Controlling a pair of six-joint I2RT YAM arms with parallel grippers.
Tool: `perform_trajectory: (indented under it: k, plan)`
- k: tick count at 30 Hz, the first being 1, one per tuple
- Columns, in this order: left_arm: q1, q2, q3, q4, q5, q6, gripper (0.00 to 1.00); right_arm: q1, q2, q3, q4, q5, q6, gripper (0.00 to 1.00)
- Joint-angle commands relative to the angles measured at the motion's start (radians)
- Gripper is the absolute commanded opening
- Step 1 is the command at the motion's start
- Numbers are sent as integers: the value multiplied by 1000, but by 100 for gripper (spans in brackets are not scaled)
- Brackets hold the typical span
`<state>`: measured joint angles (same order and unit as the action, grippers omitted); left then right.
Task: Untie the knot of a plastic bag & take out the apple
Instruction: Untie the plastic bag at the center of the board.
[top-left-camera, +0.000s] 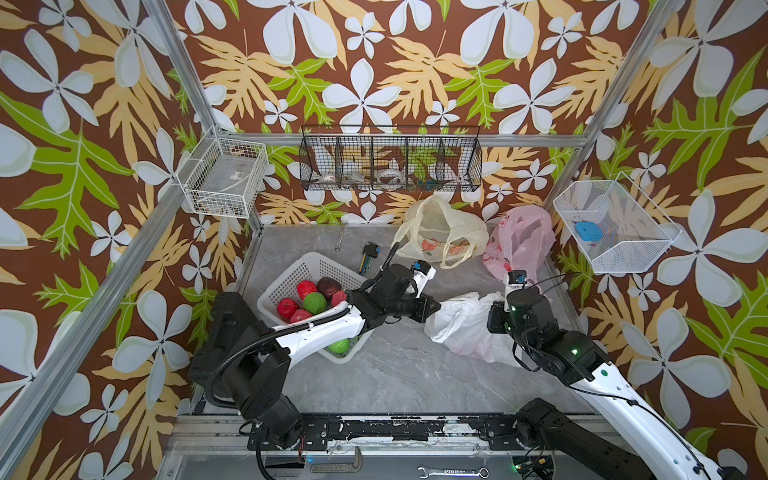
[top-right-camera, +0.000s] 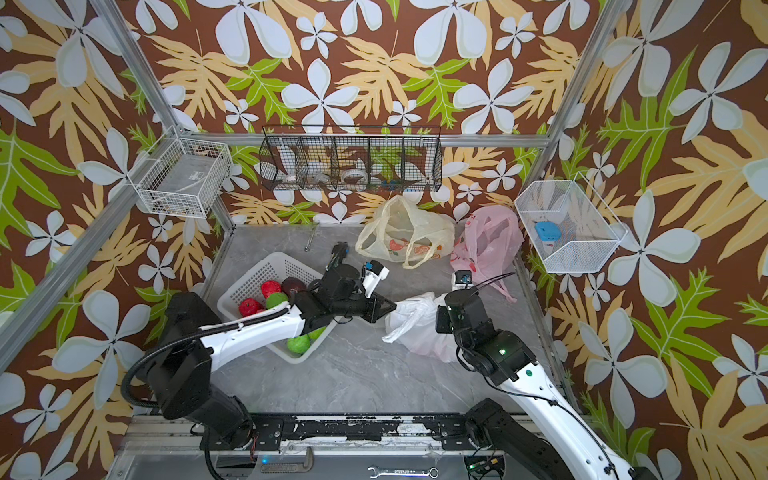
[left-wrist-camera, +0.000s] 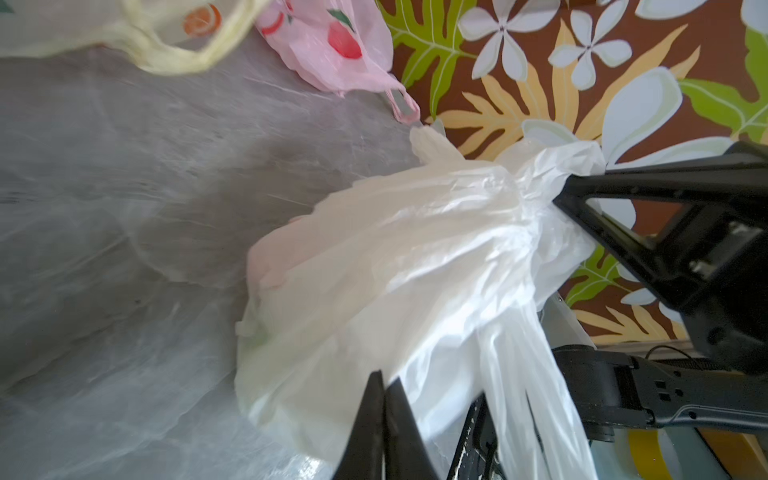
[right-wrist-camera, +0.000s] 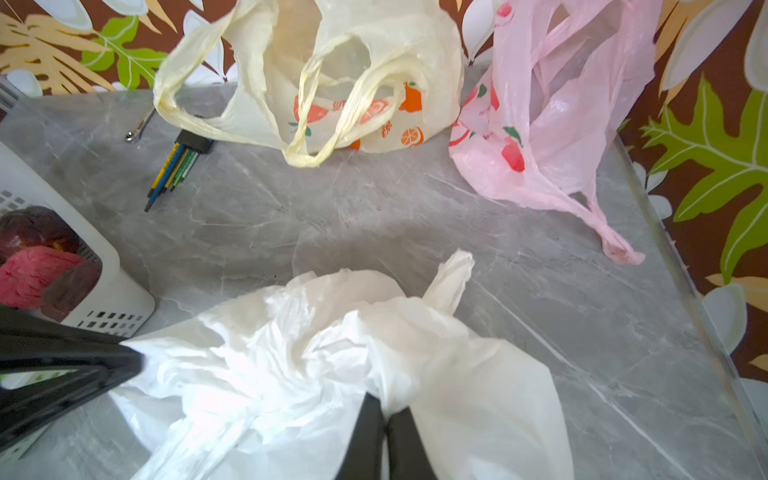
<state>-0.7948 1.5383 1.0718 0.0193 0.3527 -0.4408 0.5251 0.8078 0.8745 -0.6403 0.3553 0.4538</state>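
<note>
Two robot arms work a white plastic bag (top-left-camera: 459, 326) lying crumpled on the grey marbled tabletop (top-left-camera: 399, 374), at about 3 o'clock from its centre. The left claw (top-left-camera: 435, 309), reaching in from the bag's 9 o'clock side, has its jaws pressed together on a pinch of the white film. The right claw (right-wrist-camera: 384, 411), coming from the 4 o'clock side, is likewise clamped on a bunched fold of the same bag, as the right wrist view shows. The plastic between the two grips is gathered and wrinkled; whether the knot is tied cannot be told. A pinkish shape (left-wrist-camera: 272, 259) shows faintly through the film in the left wrist view, its identity unclear. At the bag's 9 o'clock stands a white perforated basket (top-left-camera: 291, 270) holding red, green and dark fruit. A yellowish bag (top-left-camera: 440, 230) printed with oranges sits open at 12 o'clock, a pink bag (top-left-camera: 519, 241) beside it at 1 o'clock. A set of hex keys lies near the basket.
</note>
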Motion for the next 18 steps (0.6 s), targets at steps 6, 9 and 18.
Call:
perform_trajectory:
  k: [6, 9, 18]
  plan:
    - [37, -239, -303, -4, -173, -3, 0, 0, -1, -96, 153, -29, -20, 0]
    - [36, -314, -361, 21, -182, -15, 7, 0, -18, -135, 220, -137, -25, 0]
    - [-1, -220, -132, 46, -106, 78, 34, 1, -28, -130, 215, -245, -73, 0]
